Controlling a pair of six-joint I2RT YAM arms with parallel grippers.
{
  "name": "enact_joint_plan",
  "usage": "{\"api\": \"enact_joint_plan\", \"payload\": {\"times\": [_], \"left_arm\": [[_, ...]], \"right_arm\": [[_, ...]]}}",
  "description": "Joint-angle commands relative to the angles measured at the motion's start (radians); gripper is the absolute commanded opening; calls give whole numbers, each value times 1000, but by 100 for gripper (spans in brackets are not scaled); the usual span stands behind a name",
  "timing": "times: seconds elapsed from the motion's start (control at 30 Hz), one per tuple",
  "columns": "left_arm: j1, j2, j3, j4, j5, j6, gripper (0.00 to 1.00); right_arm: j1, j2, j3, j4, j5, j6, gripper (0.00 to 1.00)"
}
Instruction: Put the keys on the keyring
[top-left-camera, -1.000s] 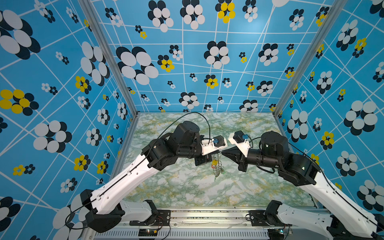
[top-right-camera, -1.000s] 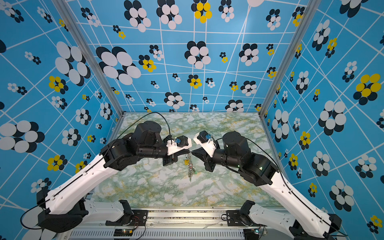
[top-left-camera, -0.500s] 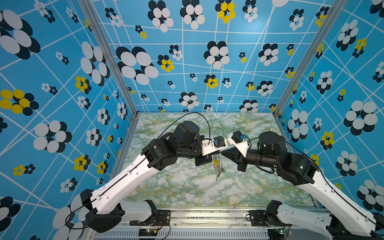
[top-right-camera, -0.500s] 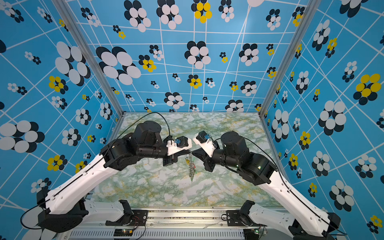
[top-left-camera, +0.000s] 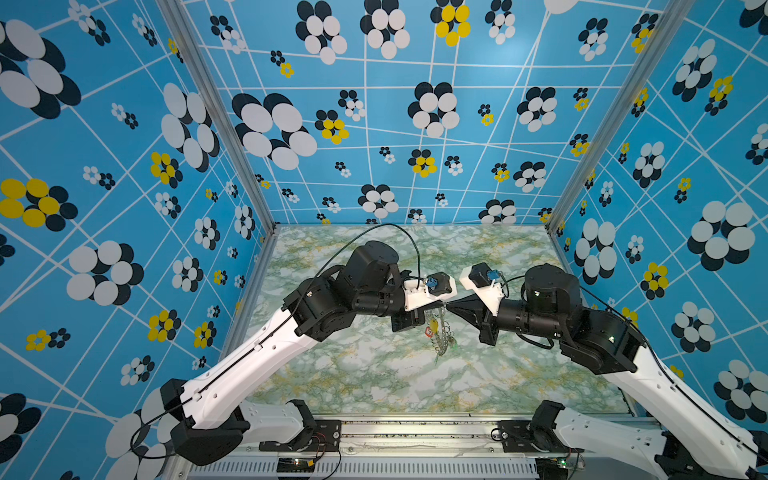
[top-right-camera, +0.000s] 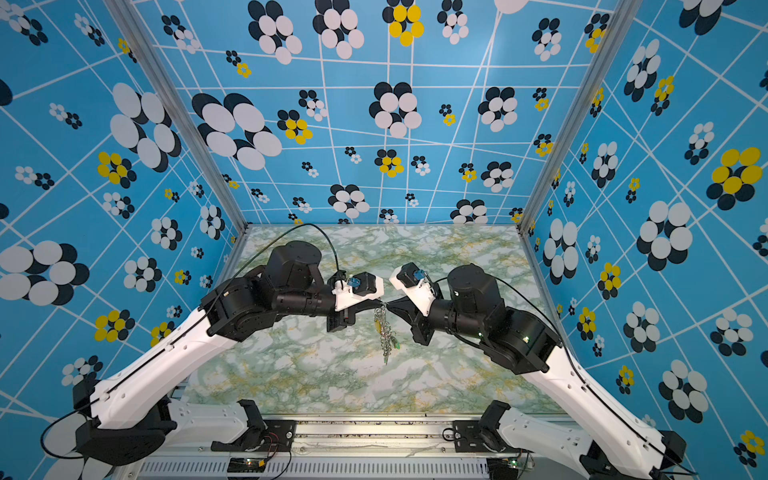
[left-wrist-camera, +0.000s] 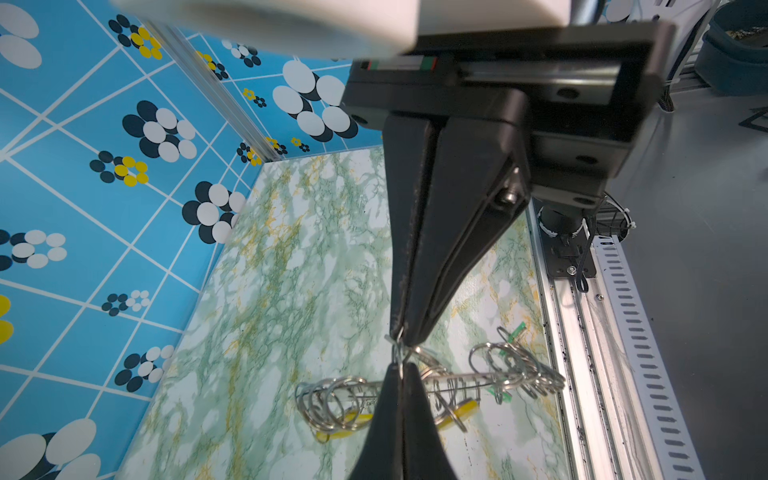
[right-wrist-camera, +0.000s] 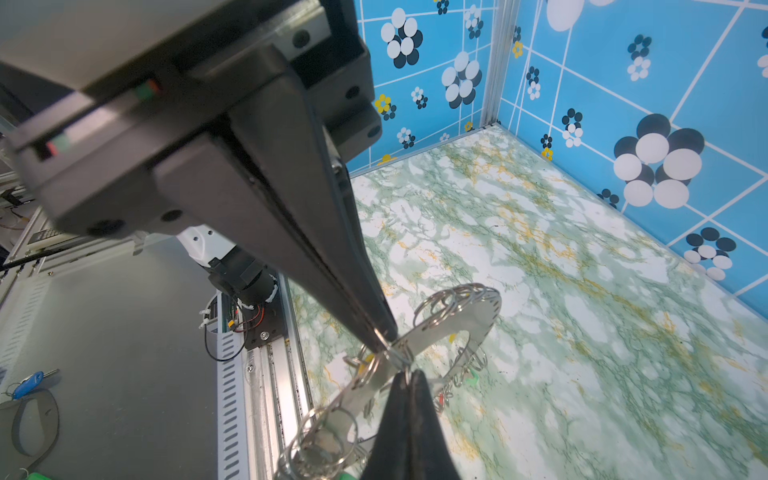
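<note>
Hanging between two meeting sets of gripper tips, the keyring (top-left-camera: 441, 345) was held in the air over the middle of the marble-patterned tabletop (top-left-camera: 365, 374). In both top views its flat grey disc was seen dangling beneath the grip point. Small wire loops (right-wrist-camera: 449, 301) fringing the rim, and the wide central hole, were shown in the right wrist view. On those loops, keys (top-left-camera: 434, 328) were carried, marked by a yellow tag (left-wrist-camera: 462, 410), a green tag (left-wrist-camera: 514, 332) and a red tag (top-left-camera: 428, 331). The left gripper (top-left-camera: 439, 306) was clenched on a rim loop from one side. The right gripper (top-left-camera: 451, 306) was clenched on the rim at nearly the same spot from the opposite side, so that the two sets of tips almost touched. Blue flower-printed walls (top-left-camera: 374, 124) were set around the table on three sides.
</note>
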Motion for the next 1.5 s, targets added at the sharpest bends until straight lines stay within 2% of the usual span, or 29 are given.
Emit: {"api": "enact_joint_plan", "payload": {"times": [0.0, 0.47, 0.87, 0.93, 1.13, 1.37, 1.47], "left_arm": [[9, -42, 18, 6, 78, -8, 0], [42, -73, -25, 115, 113, -55, 0], [54, -88, -55, 167, 181, -87, 0], [58, -92, -61, 174, 191, -89, 0], [78, -113, -100, 223, 235, -111, 0], [151, -136, -192, 405, 376, -250, 0], [167, -133, -218, 473, 418, -300, 0]], "right_arm": [[-18, -19, -11, 24, 58, -3, 0], [-17, -9, -49, 45, -52, 33, 0], [-29, -11, -79, 96, -66, 72, 1], [-37, -20, -81, 90, -65, 77, 14], [-66, -54, -77, 72, -40, 72, 40], [-89, -85, -42, 57, -84, 30, 65], [-90, -83, -30, 54, -124, 17, 71]]}}
